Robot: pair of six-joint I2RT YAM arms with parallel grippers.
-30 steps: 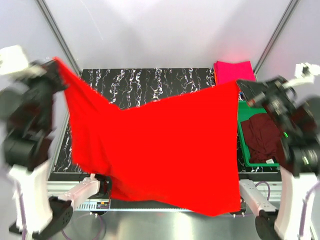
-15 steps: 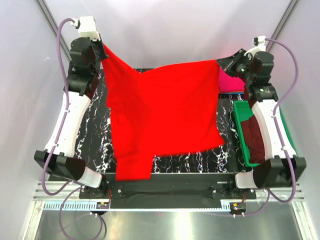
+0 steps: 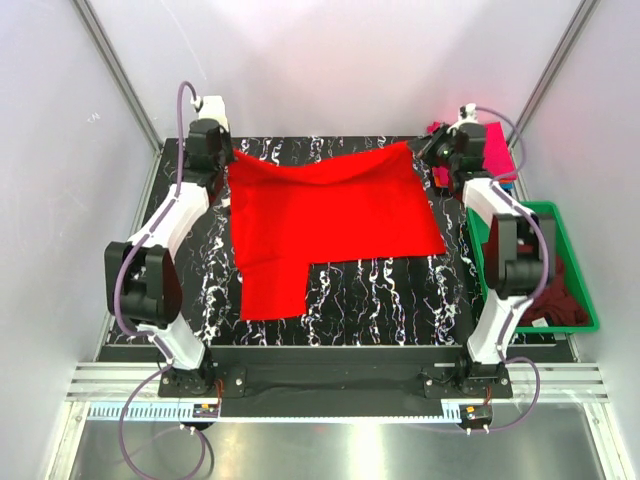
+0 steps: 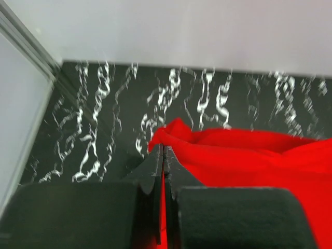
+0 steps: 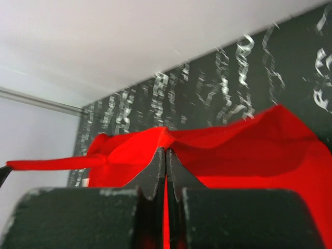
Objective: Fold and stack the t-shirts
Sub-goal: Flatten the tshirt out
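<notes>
Red t-shirt (image 3: 330,215), corners pinched in both jaws

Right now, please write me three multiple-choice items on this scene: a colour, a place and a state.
1. What colour is the shirt spread on the table? A) magenta B) red C) maroon
2. Where does the dark maroon shirt lie? A) in the green bin B) at the table's left edge C) at its near edge
3. How is the left claw? A) wide open B) shut on nothing C) shut on the red shirt's corner
Key: 1 B, red cloth covers the table's middle; 2 A, it shows between the bin's walls; 3 C, red cloth sits between its closed fingers.
</notes>
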